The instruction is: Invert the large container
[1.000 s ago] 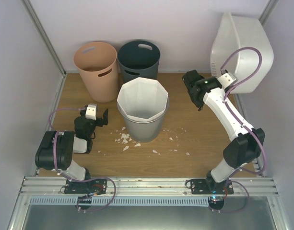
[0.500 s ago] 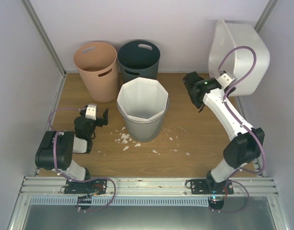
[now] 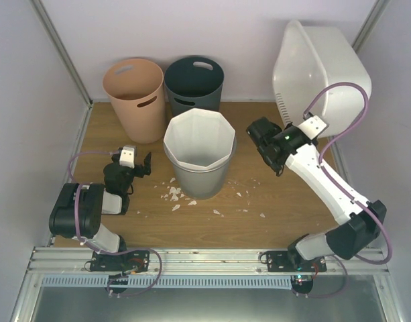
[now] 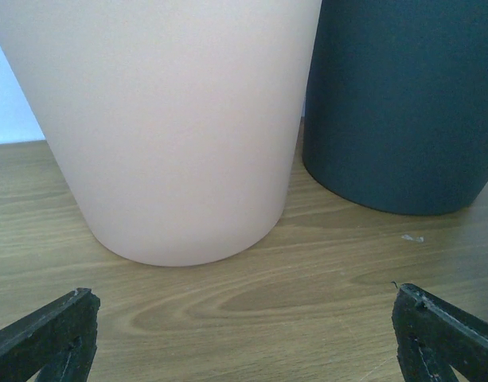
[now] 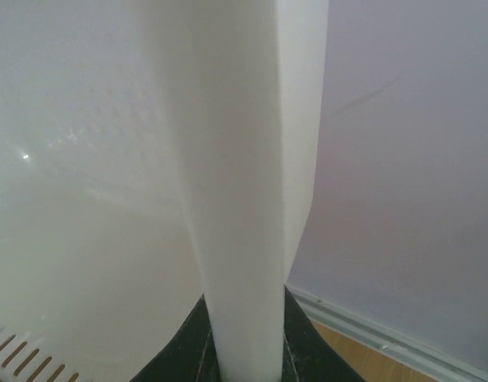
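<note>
The large container (image 3: 322, 70), a wide translucent-white tub, is held up on its edge at the back right, its open side facing left. My right gripper (image 3: 279, 127) is shut on its rim at the lower left. In the right wrist view the rim (image 5: 244, 239) runs up between the two black fingers (image 5: 180, 354). My left gripper (image 3: 143, 165) rests low at the left of the table, open and empty. Its fingertips (image 4: 48, 330) show at the bottom corners of the left wrist view.
A tall white faceted bin (image 3: 200, 151) stands mid-table. A peach bin (image 3: 133, 97) and a dark bin (image 3: 194, 84) stand at the back; both fill the left wrist view, the peach bin (image 4: 172, 119) left and the dark bin (image 4: 403, 95) right. White scraps (image 3: 173, 194) litter the wood.
My right arm has drawn toward the table's middle, carrying the large container left and tipping it more upright. The left arm has not moved.
</note>
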Controlling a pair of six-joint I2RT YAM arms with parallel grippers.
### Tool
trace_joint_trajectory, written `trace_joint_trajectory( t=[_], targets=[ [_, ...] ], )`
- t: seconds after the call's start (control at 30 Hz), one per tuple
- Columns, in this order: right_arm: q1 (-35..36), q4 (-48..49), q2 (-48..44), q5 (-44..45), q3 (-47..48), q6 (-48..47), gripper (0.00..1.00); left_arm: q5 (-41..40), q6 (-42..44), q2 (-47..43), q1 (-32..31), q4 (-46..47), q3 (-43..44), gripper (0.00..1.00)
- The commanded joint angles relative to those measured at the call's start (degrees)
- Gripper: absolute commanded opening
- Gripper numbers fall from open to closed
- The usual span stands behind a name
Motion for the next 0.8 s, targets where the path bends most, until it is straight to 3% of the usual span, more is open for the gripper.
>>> trace_joint_trajectory(
  t=[0.0,0.2,0.4,0.77],
  targets=[
    [2.70,3.00,-3.90,10.80,-3.51,4.55,0.01,-0.71,1.22,0.37,-0.35,4.35,0.72,0.99],
    [3.75,2.87,-9.49,10.80,-13.24,15.94,0.01,-0.76,1.21,0.37,-0.40,4.32,0.74,0.99],
    [4.94,2.57,-10.79,10.76,-16.71,19.53,0.01,-0.85,1.21,0.37,-0.35,4.36,0.69,0.99],
    [6.11,2.78,-6.36,10.81,-20.13,12.80,0.01,-0.92,1.30,0.37,-0.34,4.37,0.68,0.99]
  ],
)
